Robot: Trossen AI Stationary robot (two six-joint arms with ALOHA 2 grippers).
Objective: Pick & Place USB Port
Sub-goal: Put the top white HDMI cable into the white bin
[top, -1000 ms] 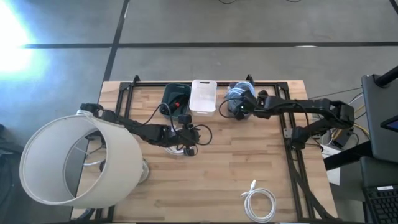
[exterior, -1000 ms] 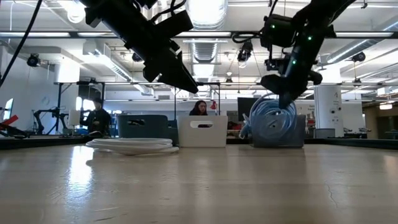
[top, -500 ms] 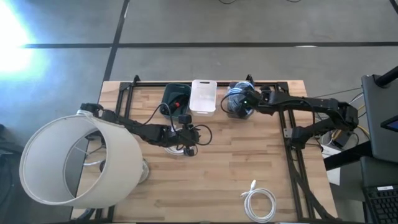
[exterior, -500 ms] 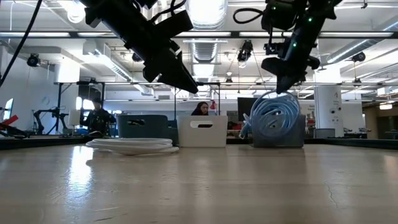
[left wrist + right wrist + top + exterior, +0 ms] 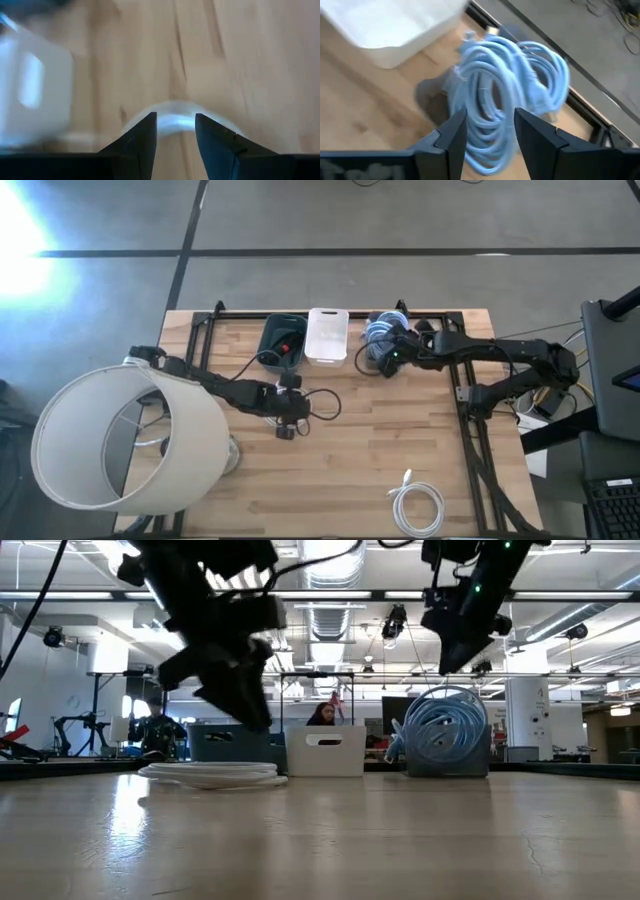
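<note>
A coil of light blue cable (image 5: 507, 95) lies at the table's far edge beside a white bin (image 5: 327, 335). My right gripper (image 5: 490, 120) hangs open just above the coil (image 5: 445, 735), touching nothing. A flat coil of white cable (image 5: 212, 772) lies on the wood near the table's middle. My left gripper (image 5: 284, 427) points down over it, open, and a bend of the white cable (image 5: 172, 111) shows past its fingertips. In the low view this gripper (image 5: 250, 715) is clear above the coil. A USB port does not show in any view.
A dark green bin (image 5: 283, 340) with small parts stands left of the white bin. A big white lampshade (image 5: 120, 440) covers the table's near left corner. Another white cable coil (image 5: 418, 505) lies near the front edge. A black frame (image 5: 470, 395) runs along the table's sides.
My right gripper has risen off the top of the blue coil, which stays where it was. My left gripper has swung from pointing toward the table's right edge to pointing down, and has shifted a little toward the near edge over the white coil.
</note>
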